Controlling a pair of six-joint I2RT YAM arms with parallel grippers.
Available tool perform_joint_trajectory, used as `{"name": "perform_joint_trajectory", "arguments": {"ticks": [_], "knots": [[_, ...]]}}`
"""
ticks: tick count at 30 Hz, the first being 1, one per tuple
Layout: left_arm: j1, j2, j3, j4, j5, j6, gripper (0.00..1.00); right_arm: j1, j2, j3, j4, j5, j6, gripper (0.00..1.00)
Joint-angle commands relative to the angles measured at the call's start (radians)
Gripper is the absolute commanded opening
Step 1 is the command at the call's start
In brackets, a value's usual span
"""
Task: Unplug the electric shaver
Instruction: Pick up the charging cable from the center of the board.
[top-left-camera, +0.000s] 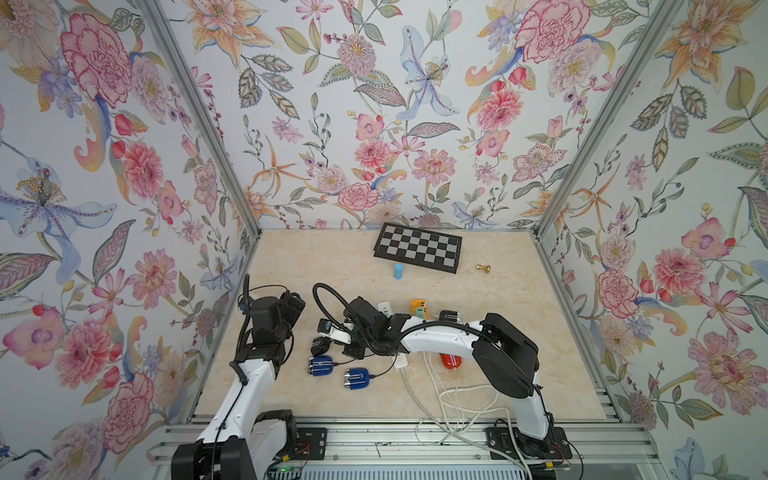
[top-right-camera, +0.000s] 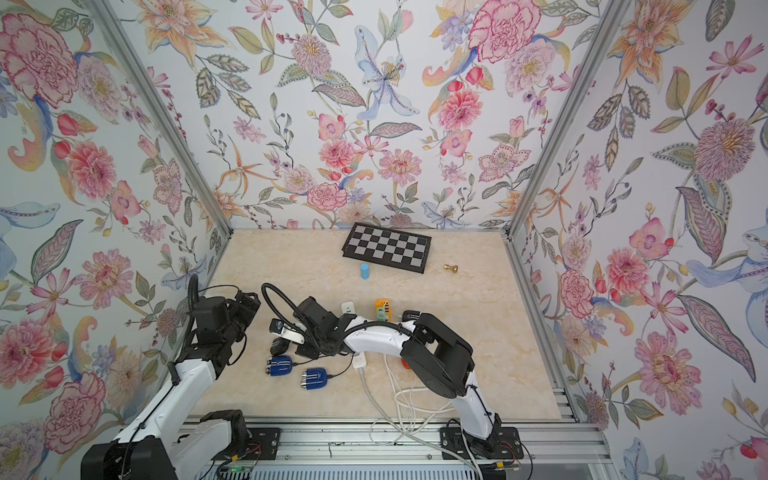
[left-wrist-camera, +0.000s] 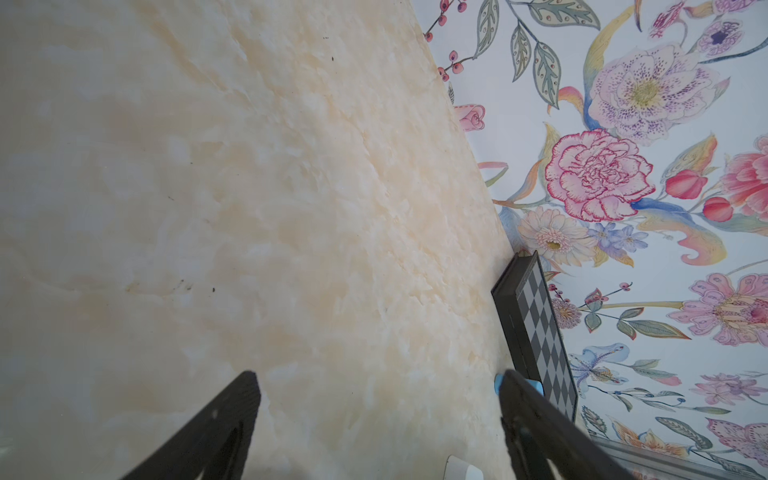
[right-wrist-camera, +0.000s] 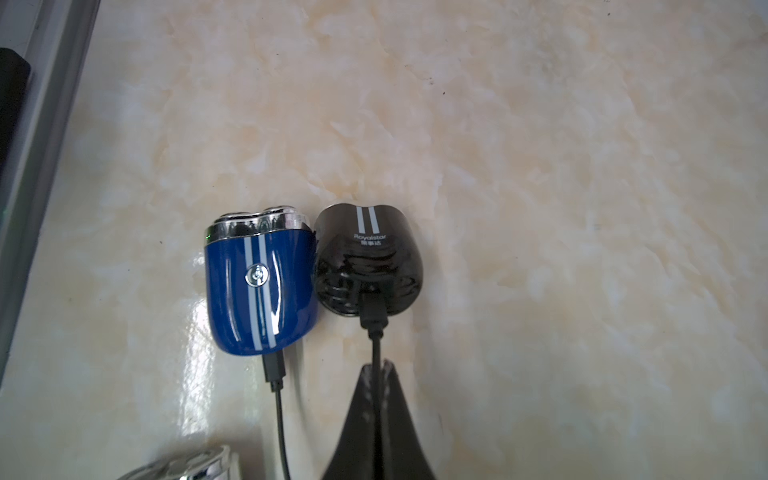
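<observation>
I read "Royalstar" on the black shaver (right-wrist-camera: 368, 257), beneath two pale stripes; the smaller characters underneath stay illegible.

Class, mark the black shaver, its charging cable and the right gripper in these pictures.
black shaver (right-wrist-camera: 368, 253), right wrist view, on its glossy body near the logo.
charging cable (right-wrist-camera: 376, 347), right wrist view, on the thin stretch between shaver and fingertips.
right gripper (right-wrist-camera: 376, 368), right wrist view, at the shut fingertips pinching the cable.

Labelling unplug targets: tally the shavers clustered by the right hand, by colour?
Blue shavers: 2
Black shaver: 1, its cable pinched in the right hand
Total: 3
</observation>
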Motion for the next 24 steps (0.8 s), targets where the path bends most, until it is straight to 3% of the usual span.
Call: {"name": "perform_joint_trajectory", "arguments": {"ticks": [1, 6, 24], "knots": [[-0.028, -0.019, -0.040, 0.072, 0.025, -0.083, 0.92, -0.022, -0.016, 0.010, -0.008, -0.072, 0.085, 0.00], [-0.088, -0.034, -0.114, 0.174, 0.039, -0.200, 0.92, -0.056, -0.005, 0.035, -0.009, -0.111, 0.174, 0.00], [-0.275, -0.217, -0.302, 0.198, -0.003, -0.588, 0.90, -0.058, 0.030, 0.068, -0.009, -0.157, 0.246, 0.00]]}}
